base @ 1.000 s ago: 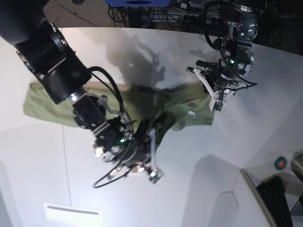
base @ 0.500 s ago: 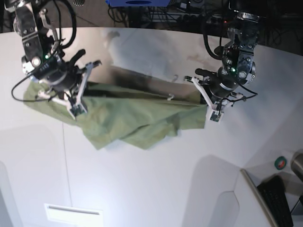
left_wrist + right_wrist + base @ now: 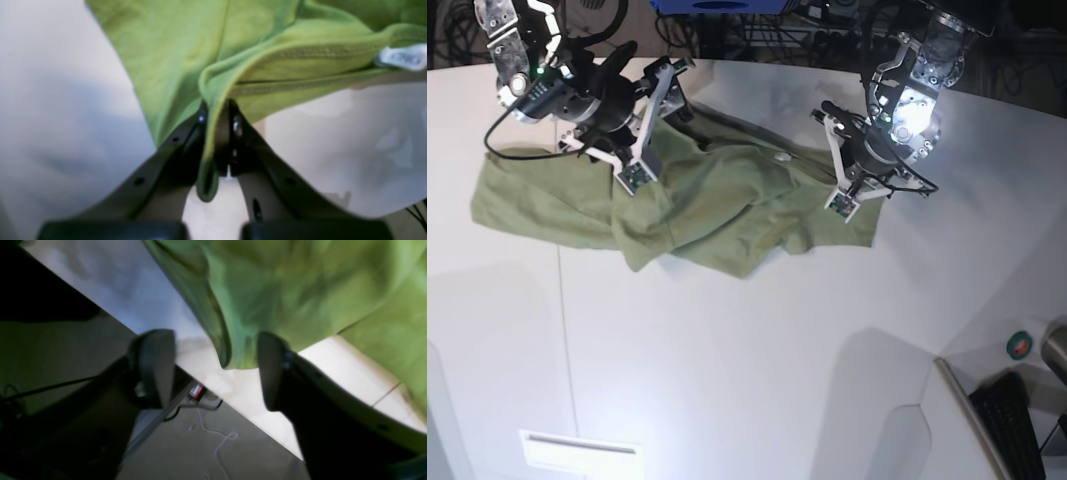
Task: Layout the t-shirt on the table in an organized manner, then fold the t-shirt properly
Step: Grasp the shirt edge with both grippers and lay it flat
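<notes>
White desk (image 3: pixel 727 380) carries a bunched shirt (image 3: pixel 717 215): left hand (image 3: pixel 218 133) (clamped on its hem) could drag it crooked, since right hand (image 3: pixel 213 370) gapes apart.

The t-shirt (image 3: pixel 697 205) is spread crumpled across the far half of the table (image 3: pixel 757 380). Its left part is overhung by the right gripper (image 3: pixel 649 120); its right edge is pinched by the left gripper (image 3: pixel 835 165).
</notes>
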Tool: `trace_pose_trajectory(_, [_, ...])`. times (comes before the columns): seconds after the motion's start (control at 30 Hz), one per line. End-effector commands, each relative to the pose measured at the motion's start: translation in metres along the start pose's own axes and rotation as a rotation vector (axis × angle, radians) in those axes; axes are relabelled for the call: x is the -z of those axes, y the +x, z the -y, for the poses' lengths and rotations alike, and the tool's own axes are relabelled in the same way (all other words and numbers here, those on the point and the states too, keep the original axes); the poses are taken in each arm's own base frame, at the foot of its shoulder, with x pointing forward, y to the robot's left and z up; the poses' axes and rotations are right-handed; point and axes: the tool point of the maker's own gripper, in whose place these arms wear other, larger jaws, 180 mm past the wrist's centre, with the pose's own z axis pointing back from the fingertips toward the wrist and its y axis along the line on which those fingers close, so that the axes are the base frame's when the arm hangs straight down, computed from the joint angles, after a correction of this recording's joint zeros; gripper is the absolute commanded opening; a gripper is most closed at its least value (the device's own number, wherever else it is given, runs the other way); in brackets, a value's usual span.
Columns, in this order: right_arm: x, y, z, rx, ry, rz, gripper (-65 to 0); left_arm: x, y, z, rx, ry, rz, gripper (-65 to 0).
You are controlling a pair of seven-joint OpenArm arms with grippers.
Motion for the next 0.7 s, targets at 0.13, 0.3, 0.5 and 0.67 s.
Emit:
trace_pose_trajectory(0.13, [-0.025, 0.031, 0.061, 0.183, -0.116, 0.174, -30.3, -0.002, 0.008, -0.005, -0.003, 0.013, 0.027, -65.0])
trace_pose_trajectory(0.3, [-0.015, 0.050, 0.066, 0.176, -0.100, 0.192, -29.7, 0.008, -0.009, -0.004, -0.009, 0.008, -0.027, -65.0])
trace_pose_trajectory(0.5, [0.001, 0.055, 0.050, 0.404, -0.043, 0.122, -29.6, 0.017, -0.019, -0.006, -0.012, 0.007, -0.066, -64.8])
trace_pose_trajectory(0.67, [0.011, 0.055, 0.017, 0.498, 0.048, 0.072, -23.0, 0.016, -0.016, -0.007, -0.014, 0.008, -0.055, -46.9])
